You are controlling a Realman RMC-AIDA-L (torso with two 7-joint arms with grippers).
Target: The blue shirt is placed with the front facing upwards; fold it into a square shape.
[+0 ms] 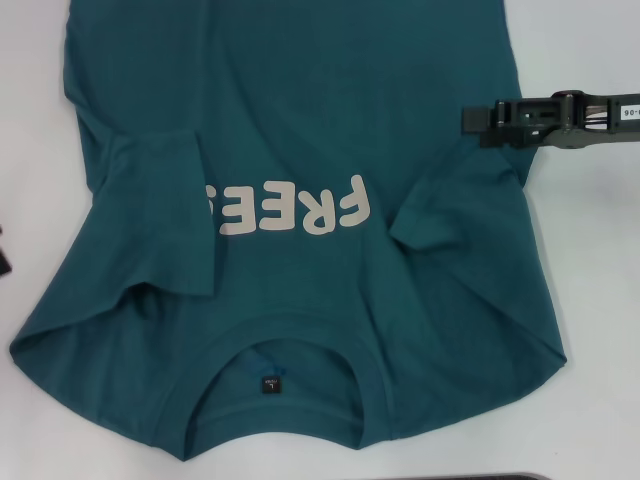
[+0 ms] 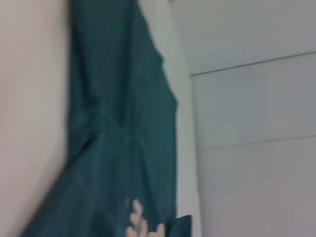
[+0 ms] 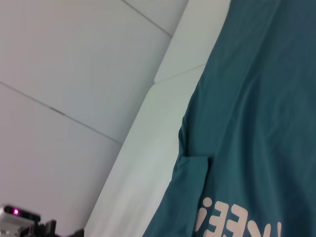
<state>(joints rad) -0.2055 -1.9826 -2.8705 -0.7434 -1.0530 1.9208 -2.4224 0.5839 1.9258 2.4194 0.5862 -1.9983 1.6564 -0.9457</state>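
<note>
One blue shirt [image 1: 300, 130] lies front-up on the pale table [image 1: 580, 60], and it fills most of the head view. Its long axis runs away from the robot: the ribbed collar [image 1: 285, 350] and small dark neck label [image 1: 270, 383] sit at the near edge, while the body stretches off past the far edge of the view. The cream lettering [image 1: 290, 208] on the chest reads upside down from the robot's side, and its left end is covered by cloth.

Both short sleeves are folded inward onto the chest — the left sleeve [image 1: 160, 215] overlaps the lettering's end, the right sleeve [image 1: 455, 205] lies just beside the other end. The shoulders flare out wide near the collar, so the near edge is the broadest part.

Bare table shows in a strip along the right side of the shirt and a narrower strip along the left; the near edge has little room.

The right gripper [image 1: 470, 120] reaches in from the right, level with the shirt's right edge just beyond the folded sleeve — whether its pincer is open or closed cannot be told. The left gripper is out of sight in every view; its wrist camera shows only the shirt, table and pale panels beyond.
</note>
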